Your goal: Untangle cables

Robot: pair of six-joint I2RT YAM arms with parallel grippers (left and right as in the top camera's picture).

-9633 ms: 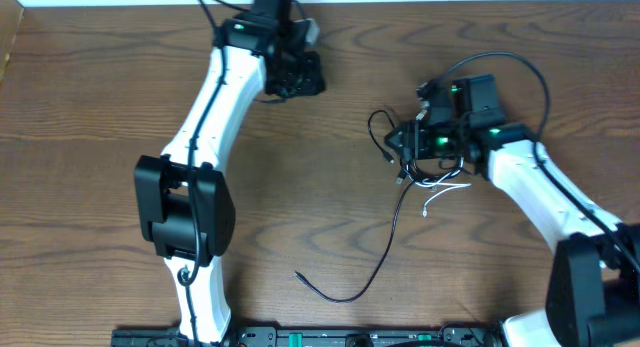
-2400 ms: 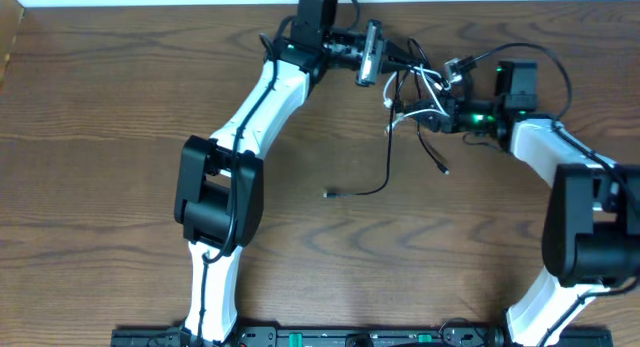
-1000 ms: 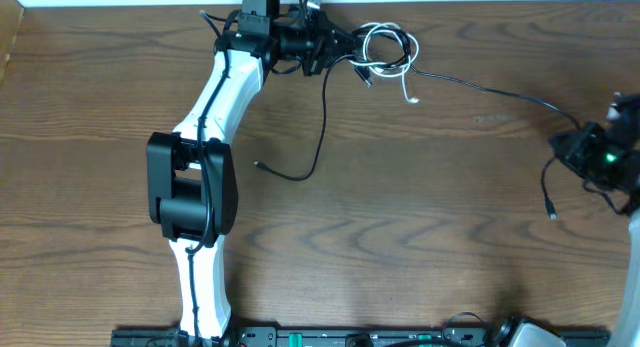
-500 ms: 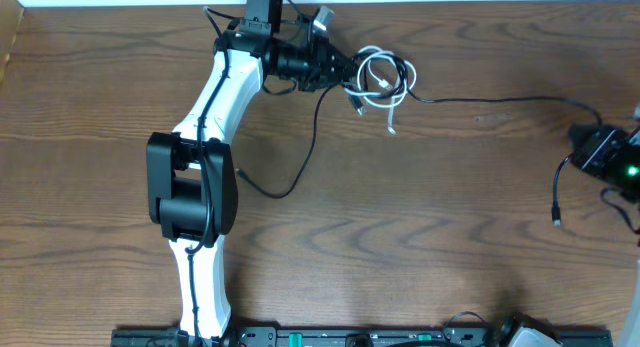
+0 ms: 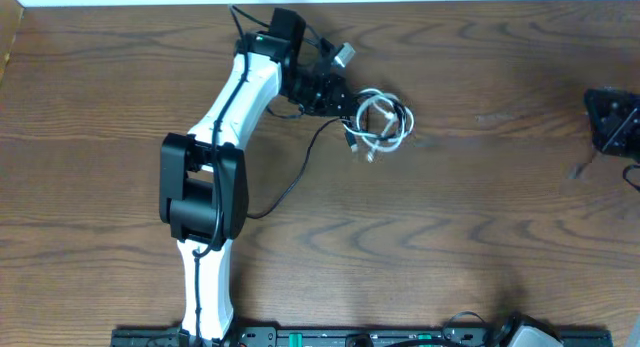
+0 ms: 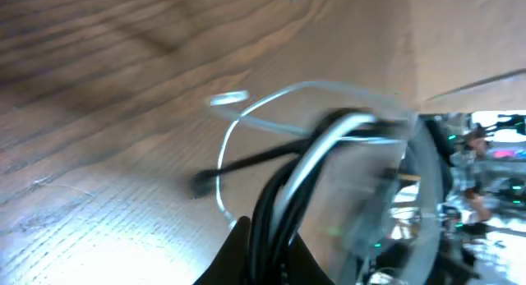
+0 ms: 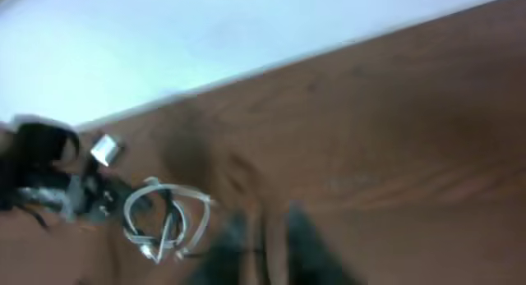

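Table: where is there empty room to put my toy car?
The table is bare between the white cable and the right fingers, and left of the left arm. It is crowded at the left fingers, where the black cable bunches too.

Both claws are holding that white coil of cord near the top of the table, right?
Not quite. Only the left claw holds the white coil. The right claw is far off at the table's right edge, well apart from the coil. The overhead view shows this.

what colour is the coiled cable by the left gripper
White; the coil shows best in the overhead view.
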